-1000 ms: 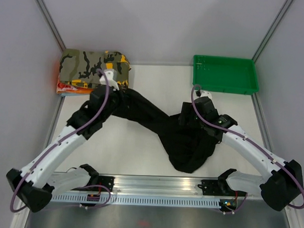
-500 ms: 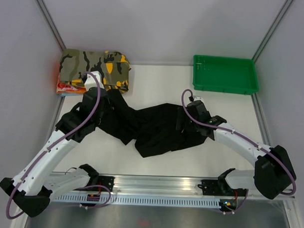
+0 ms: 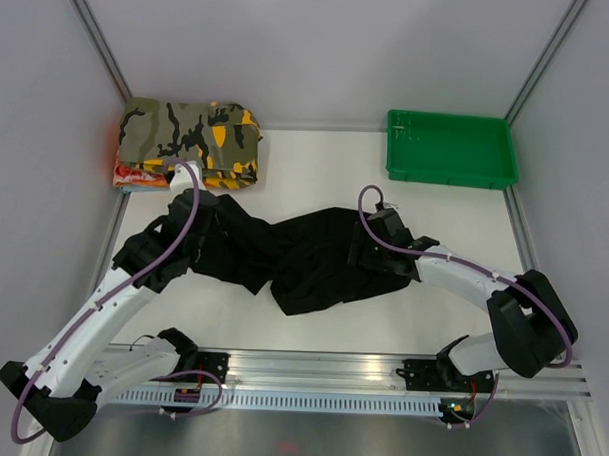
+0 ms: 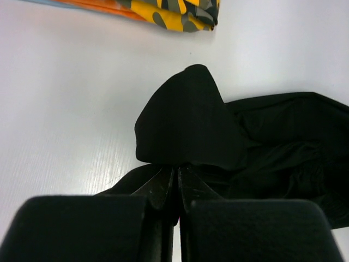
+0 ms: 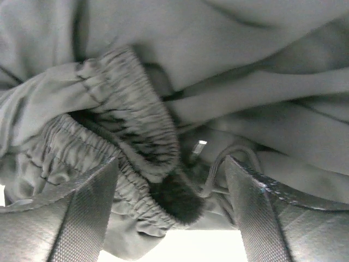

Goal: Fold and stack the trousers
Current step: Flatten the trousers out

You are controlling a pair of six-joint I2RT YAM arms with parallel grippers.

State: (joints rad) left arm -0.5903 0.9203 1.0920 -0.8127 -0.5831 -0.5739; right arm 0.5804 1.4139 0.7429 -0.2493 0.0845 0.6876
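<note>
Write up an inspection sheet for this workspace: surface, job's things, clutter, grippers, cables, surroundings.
Surface: white table, no spills or marks seen.
Job's things: black trousers lie crumpled and unfolded across the middle.
Clutter: folded camouflage garment in the far left corner; green tray at the far right.
Grippers: left gripper shut on a fold of the trousers; right gripper open, jaws either side of the elastic waistband.
Cables: purple cables loop along both arms; no snag seen.
Surroundings: grey walls; metal rail along the near edge.
</note>
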